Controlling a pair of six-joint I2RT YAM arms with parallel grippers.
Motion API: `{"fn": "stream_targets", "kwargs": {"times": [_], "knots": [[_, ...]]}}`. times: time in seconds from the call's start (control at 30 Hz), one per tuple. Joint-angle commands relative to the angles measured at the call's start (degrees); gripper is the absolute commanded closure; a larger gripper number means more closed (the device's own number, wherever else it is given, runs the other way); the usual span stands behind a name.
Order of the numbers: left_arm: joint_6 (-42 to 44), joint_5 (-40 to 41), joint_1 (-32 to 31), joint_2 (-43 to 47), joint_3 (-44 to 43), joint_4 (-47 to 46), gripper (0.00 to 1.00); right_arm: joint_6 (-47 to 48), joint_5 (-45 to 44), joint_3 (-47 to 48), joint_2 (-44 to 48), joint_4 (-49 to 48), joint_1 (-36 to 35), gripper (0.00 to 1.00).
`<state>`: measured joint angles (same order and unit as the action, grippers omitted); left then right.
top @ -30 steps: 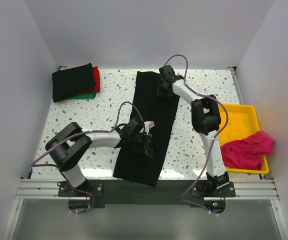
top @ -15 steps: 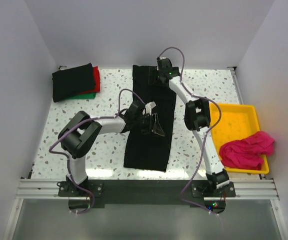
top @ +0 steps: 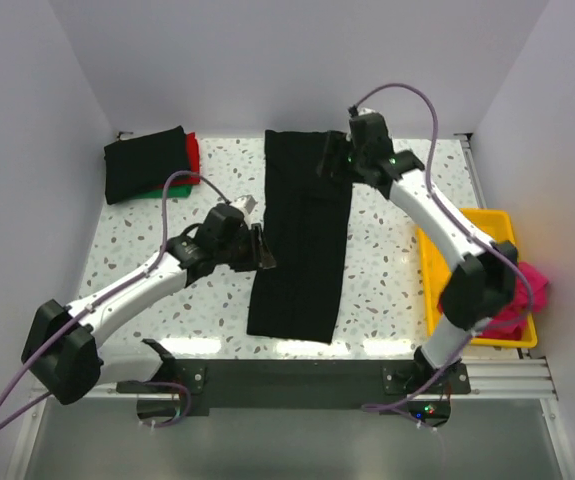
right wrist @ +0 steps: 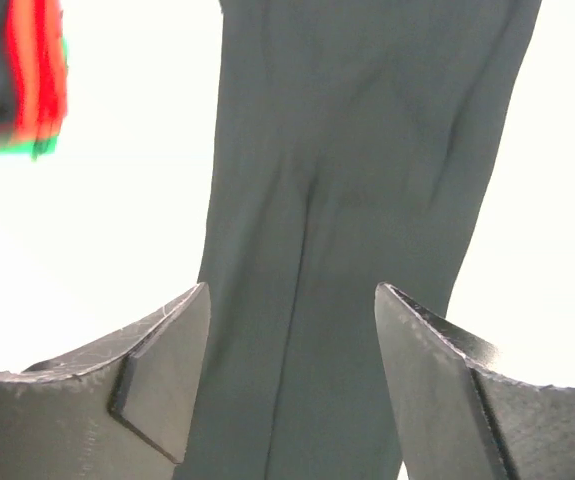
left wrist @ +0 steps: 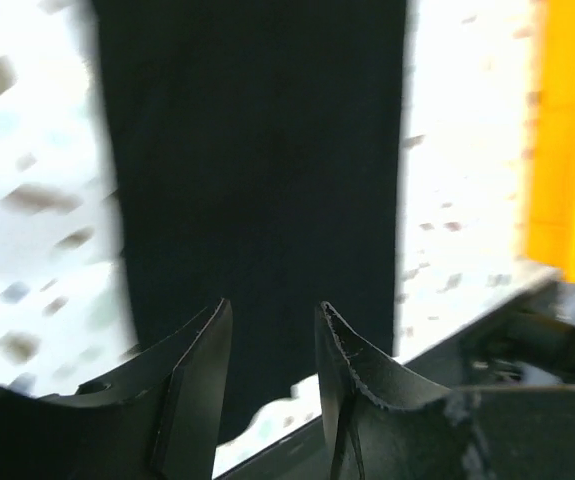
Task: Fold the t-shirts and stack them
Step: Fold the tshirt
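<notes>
A: Where's the black t-shirt [top: 302,240]?
B: Flat mid-table, a long strip. Left gripper [left wrist: 273,310] narrowly parted, right gripper [right wrist: 292,292] wide, both empty
A: Risk?
B: Pinching only 1 layer at the far end could drag the fold open

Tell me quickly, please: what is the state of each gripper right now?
Left gripper: open, holding nothing.
Right gripper: open wide, holding nothing.

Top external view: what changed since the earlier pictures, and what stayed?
The black t-shirt slid away from the near edge, straightening. The left gripper let it go and backed to its left edge; the right gripper hangs open above its far end. Folded stack, yellow tray, pink t-shirt stayed.
</notes>
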<state>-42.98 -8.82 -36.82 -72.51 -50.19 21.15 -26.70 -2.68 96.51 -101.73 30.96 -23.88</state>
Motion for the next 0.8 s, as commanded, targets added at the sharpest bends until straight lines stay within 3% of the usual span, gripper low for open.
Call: {"fn": "stream_targets", "kwargs": {"times": [0.0,0.1,0.3,0.43,0.67,0.77], "knots": [[2.46,11.63,0.08,3.51,4.13,14.00,0.57,-4.93,-5.48,-21.45,12.64,-0.55,-8.18,0.31],[3.42,11.90,0.17,6.41,5.71,16.64,0.57,-9.31,-6.82,-36.67,22.84,-0.11,-15.13,0.32],[4.40,3.82,0.08,8.18,12.30,11.82,0.50,-19.16,-6.29,-52.63,33.78,2.26,-26.30,0.34],[4.22,-1.54,-0.09,7.04,16.44,6.99,0.49,-21.20,-2.17,-57.56,37.13,1.65,-27.80,0.38],[1.94,-2.08,-1.59,8.61,19.25,4.79,0.49,-21.90,0.74,-58.71,35.64,-0.01,-29.12,0.39],[1.15,-3.22,-2.20,9.32,20.57,3.20,0.49,-23.13,1.97,-59.94,34.41,-1.34,-30.17,0.44]]}}
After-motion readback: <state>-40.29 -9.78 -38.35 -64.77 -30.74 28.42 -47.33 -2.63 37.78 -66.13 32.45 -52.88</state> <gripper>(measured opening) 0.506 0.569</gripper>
